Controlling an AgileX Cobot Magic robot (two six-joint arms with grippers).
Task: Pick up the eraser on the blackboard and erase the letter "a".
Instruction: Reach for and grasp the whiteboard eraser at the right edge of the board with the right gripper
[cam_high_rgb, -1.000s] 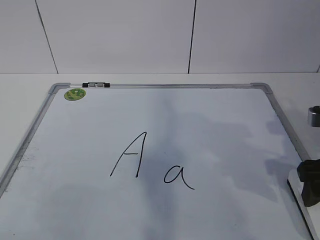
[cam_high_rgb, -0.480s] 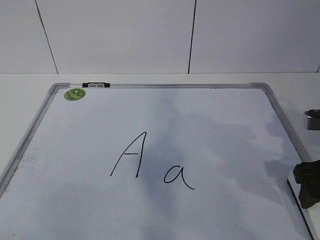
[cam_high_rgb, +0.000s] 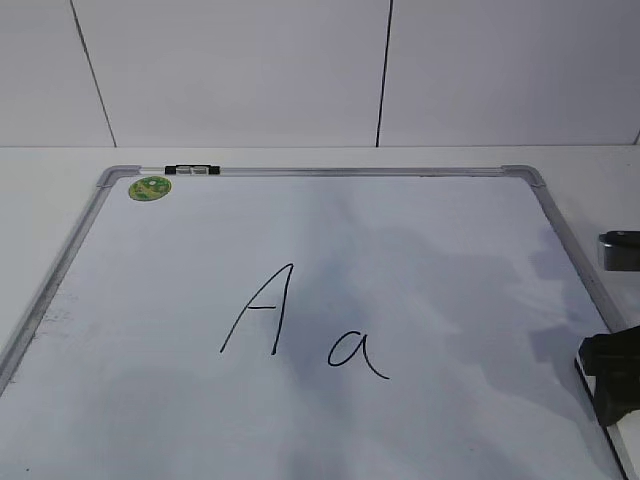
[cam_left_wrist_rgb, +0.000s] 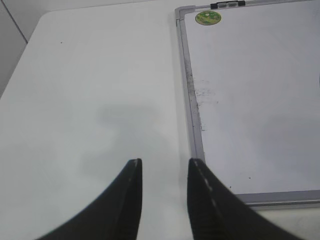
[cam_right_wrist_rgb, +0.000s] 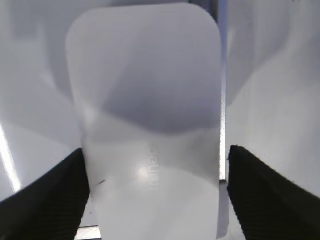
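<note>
The white eraser (cam_right_wrist_rgb: 145, 100) lies at the right edge of the blackboard (cam_high_rgb: 420, 240), a white board with a grey frame. In the exterior view only a strip of the eraser (cam_high_rgb: 608, 440) shows, at the lower right. My right gripper (cam_right_wrist_rgb: 156, 149) is open and straddles the eraser. Its left finger is at the eraser's side, and a small gap shows at its right finger. It also shows in the exterior view (cam_high_rgb: 612, 378). The letter "a" (cam_high_rgb: 355, 352) is written mid-board, right of a capital "A" (cam_high_rgb: 258, 312). My left gripper (cam_left_wrist_rgb: 165, 161) is open and empty over the table, left of the board (cam_left_wrist_rgb: 250, 100).
A round green magnet (cam_high_rgb: 150, 187) sits in the board's far left corner and also shows in the left wrist view (cam_left_wrist_rgb: 208, 17). A black-and-white clip (cam_high_rgb: 192, 170) sits on the far frame. A white wall stands behind the table.
My right gripper has moved down a little at the right edge of the exterior view, lower over the eraser. The letters and the board have not changed.
</note>
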